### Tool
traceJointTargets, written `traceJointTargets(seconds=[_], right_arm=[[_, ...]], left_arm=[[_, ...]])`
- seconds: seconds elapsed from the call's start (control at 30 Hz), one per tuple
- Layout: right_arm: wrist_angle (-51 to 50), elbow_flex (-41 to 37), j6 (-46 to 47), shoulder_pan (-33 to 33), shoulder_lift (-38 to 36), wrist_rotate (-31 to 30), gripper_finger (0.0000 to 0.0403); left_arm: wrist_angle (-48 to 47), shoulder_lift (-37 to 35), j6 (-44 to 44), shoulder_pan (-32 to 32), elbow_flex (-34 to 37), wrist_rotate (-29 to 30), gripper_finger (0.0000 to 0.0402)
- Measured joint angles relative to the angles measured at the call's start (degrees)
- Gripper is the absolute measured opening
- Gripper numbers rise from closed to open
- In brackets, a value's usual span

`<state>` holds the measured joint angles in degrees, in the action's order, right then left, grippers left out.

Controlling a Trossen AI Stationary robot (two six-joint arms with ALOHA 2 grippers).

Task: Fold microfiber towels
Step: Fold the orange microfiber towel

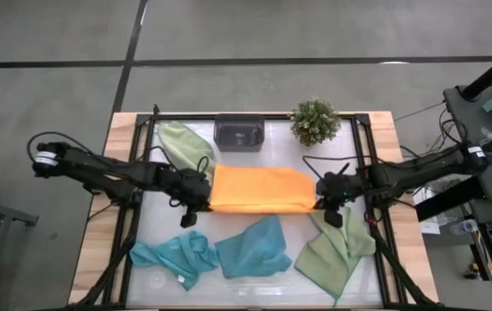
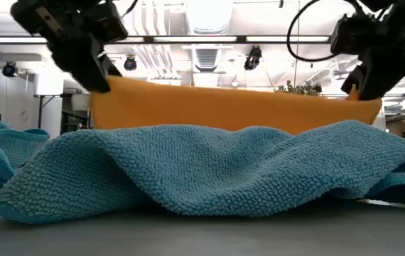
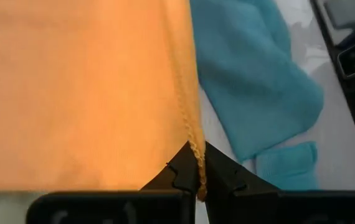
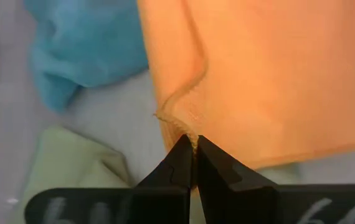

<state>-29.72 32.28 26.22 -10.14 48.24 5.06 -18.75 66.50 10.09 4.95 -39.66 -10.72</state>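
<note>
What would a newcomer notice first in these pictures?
The orange towel at the table's middle, stretched between both arms: the left gripper and the right gripper each have their jaws shut on a corner. Two teal towels lie crumpled nearer the front edge.

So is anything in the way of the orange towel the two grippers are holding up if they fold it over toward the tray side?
Nothing visible. The orange microfiber towel is pinched by the left gripper and right gripper. The dark grey rectangular tray sits apart beyond it; the crumpled teal-blue towel lies on the opposite side.
</note>
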Motion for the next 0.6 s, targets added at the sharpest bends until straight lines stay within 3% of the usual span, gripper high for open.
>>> traceJointTargets(seconds=[0.17,0.33,0.6], right_arm=[[9.2,-2.5,1.8,-2.2,1.1,-0.1,0.0008],[8.1,-2.2,1.8,-2.3,2.6,-3.2,0.0008],[4.9,-0.8,0.2,-2.2,2.8,-15.4,0.0008]], left_arm=[[2.5,4.5,-1.4,0.0,0.0,0.5,0.0000],[2.7,7.4,-4.8,-0.3,-0.4,1.4,0.0000],[-0.6,5.8,-8.8,-5.5,-0.4,12.8,0.0000]])
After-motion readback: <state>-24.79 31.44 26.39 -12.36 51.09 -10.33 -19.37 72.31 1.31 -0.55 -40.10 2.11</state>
